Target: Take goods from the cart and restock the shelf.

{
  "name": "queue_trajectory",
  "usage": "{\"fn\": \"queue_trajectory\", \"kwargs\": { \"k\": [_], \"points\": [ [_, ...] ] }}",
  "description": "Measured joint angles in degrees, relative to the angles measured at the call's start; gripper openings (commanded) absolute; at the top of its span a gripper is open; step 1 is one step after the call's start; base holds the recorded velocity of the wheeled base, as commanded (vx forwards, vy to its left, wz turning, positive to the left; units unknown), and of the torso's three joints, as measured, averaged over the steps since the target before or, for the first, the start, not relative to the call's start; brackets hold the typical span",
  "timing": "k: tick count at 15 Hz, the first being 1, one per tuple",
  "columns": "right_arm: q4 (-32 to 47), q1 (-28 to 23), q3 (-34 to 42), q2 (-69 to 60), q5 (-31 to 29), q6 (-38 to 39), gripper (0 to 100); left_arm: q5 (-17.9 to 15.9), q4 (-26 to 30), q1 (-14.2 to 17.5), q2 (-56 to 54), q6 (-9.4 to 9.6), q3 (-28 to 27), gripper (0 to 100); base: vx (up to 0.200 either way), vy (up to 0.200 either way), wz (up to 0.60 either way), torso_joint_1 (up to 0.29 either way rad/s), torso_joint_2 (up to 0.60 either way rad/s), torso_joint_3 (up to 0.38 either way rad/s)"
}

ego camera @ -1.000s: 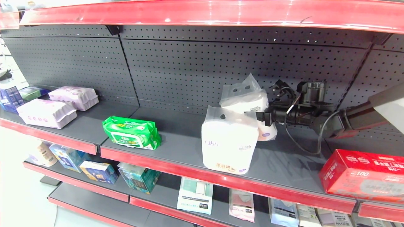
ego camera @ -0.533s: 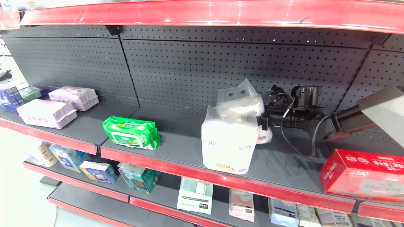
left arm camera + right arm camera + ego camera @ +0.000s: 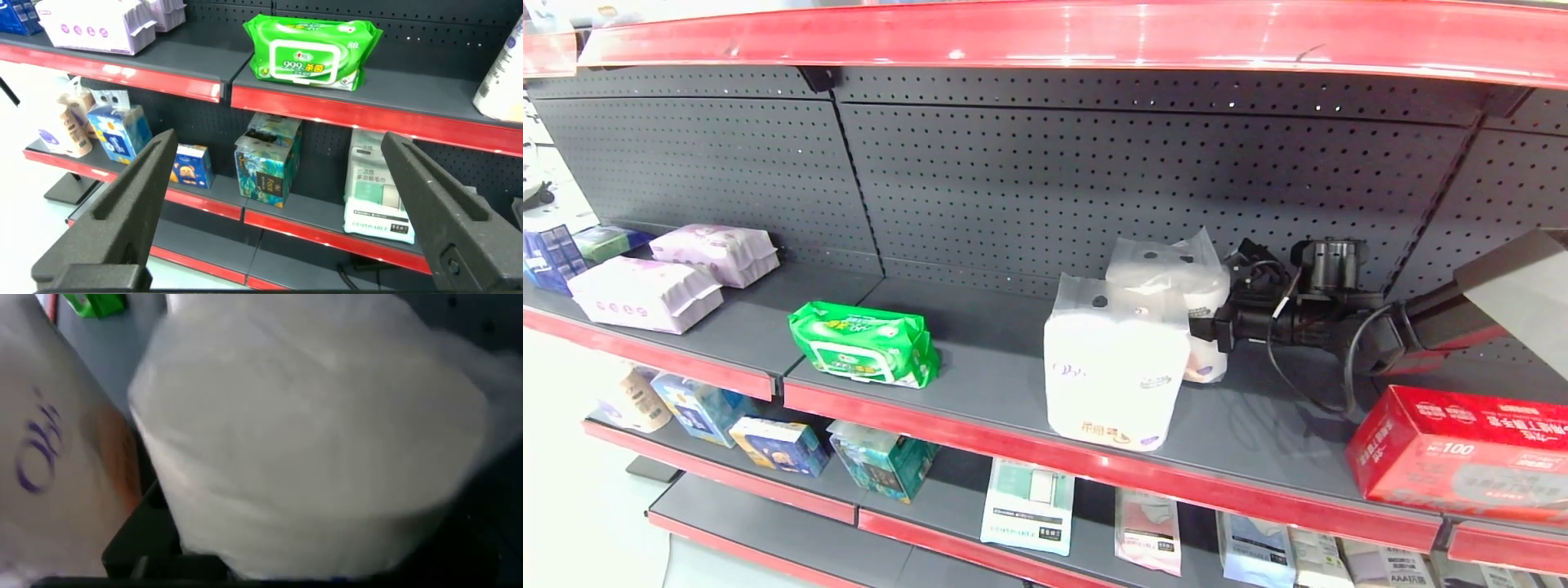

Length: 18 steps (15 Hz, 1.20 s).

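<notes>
The right hand [image 3: 1207, 328], arm outstretched, clamps a tissue pack [image 3: 1176, 276]; the left hand [image 3: 278, 140] gapes wide.

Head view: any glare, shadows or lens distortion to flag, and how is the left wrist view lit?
Head view: glare streaks along the top red shelf edge; soft crossing shadows on the grey shelf; straight shelf edges bow, a wide-lens effect. Left wrist view: evenly lit, slight sheen on the green wipes pack.
</notes>
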Motion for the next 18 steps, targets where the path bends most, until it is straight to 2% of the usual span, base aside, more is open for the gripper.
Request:
{"fn": "queue_trajectory", "kwargs": {
  "k": [9,13,18],
  "points": [
    [-0.22,-2.15,1.15,1.5,3.72,-6.24,0,0.0,0.0,0.0,0.0,0.0,0.0,100,0.0,0.0,0.0,0.0,0.0,0.0],
    [-0.6,-1.12,0.88,2.54,6.29,-5.96,0,-0.02,0.02,0.0,0.0,0.0,0.0,100,0.0,0.0,0.0,0.0,0.0,0.0],
    [-0.49,0.87,-1.88,4.17,6.49,-4.95,0,0.0,0.02,-0.02,0.0,0.02,0.0,100,0.0,0.0,0.0,0.0,0.0,0.0]
  ]
}}
